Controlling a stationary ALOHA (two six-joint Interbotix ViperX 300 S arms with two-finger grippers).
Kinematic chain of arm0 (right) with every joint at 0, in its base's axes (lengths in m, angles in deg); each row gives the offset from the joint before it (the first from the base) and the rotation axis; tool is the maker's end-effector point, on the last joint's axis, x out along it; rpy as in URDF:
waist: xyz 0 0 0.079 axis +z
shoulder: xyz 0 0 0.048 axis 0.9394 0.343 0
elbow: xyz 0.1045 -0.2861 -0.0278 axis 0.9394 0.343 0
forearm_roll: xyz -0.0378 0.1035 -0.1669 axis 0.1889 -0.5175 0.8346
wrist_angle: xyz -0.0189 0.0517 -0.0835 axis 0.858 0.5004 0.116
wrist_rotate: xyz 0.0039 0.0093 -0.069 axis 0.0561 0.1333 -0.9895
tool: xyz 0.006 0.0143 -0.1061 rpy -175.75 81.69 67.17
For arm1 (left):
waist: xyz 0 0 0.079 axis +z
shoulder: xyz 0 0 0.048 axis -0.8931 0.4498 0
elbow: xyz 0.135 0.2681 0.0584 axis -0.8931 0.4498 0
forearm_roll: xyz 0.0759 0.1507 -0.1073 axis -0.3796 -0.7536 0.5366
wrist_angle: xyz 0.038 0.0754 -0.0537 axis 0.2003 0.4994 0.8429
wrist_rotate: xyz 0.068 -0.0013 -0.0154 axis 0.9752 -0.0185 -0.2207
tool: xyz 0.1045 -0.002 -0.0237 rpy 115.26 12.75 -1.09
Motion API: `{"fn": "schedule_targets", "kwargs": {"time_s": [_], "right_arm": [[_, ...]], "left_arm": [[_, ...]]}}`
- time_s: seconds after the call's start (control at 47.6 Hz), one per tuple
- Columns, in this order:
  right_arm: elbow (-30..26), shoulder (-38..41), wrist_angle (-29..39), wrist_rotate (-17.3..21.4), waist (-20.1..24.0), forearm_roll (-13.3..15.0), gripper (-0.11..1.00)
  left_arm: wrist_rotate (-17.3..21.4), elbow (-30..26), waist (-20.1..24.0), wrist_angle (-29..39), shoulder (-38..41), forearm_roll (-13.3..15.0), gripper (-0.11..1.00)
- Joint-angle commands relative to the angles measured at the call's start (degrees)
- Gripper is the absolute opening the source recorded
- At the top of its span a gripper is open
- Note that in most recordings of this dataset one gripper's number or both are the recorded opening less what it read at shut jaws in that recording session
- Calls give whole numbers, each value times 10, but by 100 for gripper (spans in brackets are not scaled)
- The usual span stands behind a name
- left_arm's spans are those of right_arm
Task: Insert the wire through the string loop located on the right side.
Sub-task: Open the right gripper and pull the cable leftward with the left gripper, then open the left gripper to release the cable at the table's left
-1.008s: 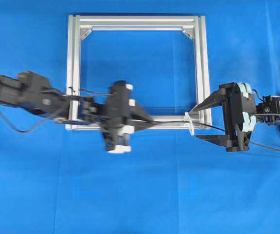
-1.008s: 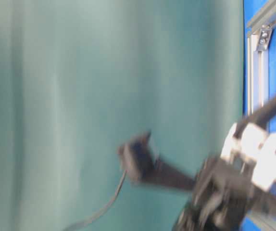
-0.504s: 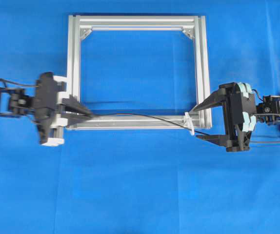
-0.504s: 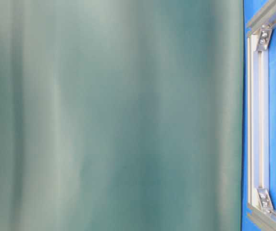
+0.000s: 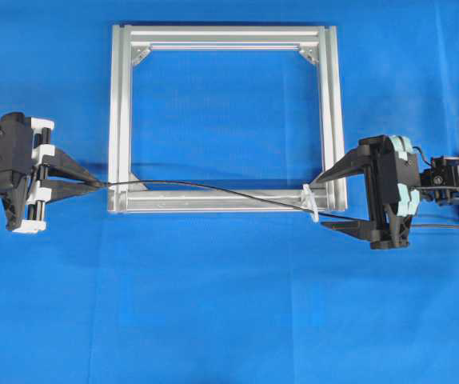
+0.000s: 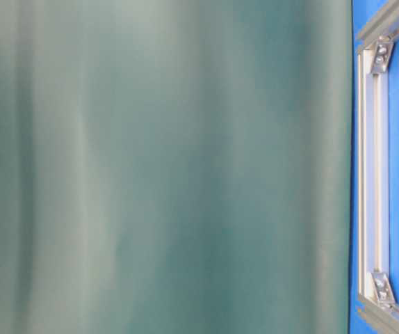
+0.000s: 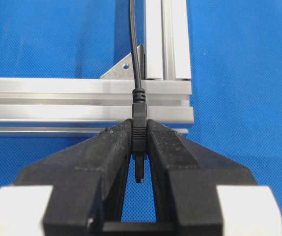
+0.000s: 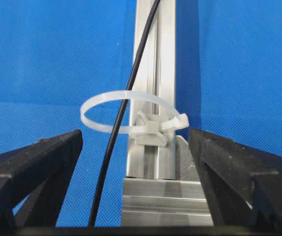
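The wire (image 5: 229,190) is a thin black cable lying across the lower bar of the aluminium frame (image 5: 227,36). My left gripper (image 5: 95,184), just left of the frame, is shut on the wire's plug (image 7: 139,129), whose tip points back between the fingers (image 7: 106,152). The string loop (image 5: 311,202) is a white band tied at the frame's lower right corner. In the right wrist view the wire (image 8: 112,147) runs through the string loop (image 8: 101,102). My right gripper (image 5: 323,203) stands open around that corner, its fingers (image 8: 47,157) on either side of the loop, touching nothing.
The square frame lies flat on the blue cloth, with silver corner brackets (image 5: 141,53) inside it. Past the loop the wire (image 5: 445,226) trails right under the right arm. A green curtain (image 6: 165,167) stands behind the frame's edge (image 6: 373,174).
My left gripper has drawn back to the left with the plug, from mid-frame to beyond the frame's left bar, pulling the wire along the lower bar. The right arm has stayed still.
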Motion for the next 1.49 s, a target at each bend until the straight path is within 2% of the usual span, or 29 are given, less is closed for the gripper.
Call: {"fn": "schedule_targets", "kwargs": {"time_s": [0.0, 0.252, 0.588, 0.651, 0.798, 0.882, 1.008, 1.155, 1.47], "right_arm": [[-9, -8, -3, -1, -1, 0, 93], [-10, -8, -3, -1, -1, 0, 93], [-9, -7, -3, -1, -1, 0, 93], [-9, -8, -3, -1, 0, 0, 93], [-9, -8, -3, -1, -1, 0, 93], [-9, -8, -2, -1, -1, 0, 93], [-9, -8, -3, -1, -1, 0, 93], [-16, -25, 9, -3, -2, 0, 93], [-48, -144, 136, -31, -34, 1, 93]], "left_arm": [[1, -11, 1, 21, -4, -1, 8], [-1, -36, 1, 96, -4, -1, 8], [-9, -29, 0, 105, -33, -1, 10], [-8, -24, 0, 105, -40, -1, 24], [-8, -17, 1, 106, -52, -1, 70], [-8, -14, 0, 108, -61, -1, 87], [-8, -12, 0, 112, -76, -1, 81], [-7, -21, 0, 120, -105, -1, 82], [1, -67, 0, 185, -174, -1, 82]]}}
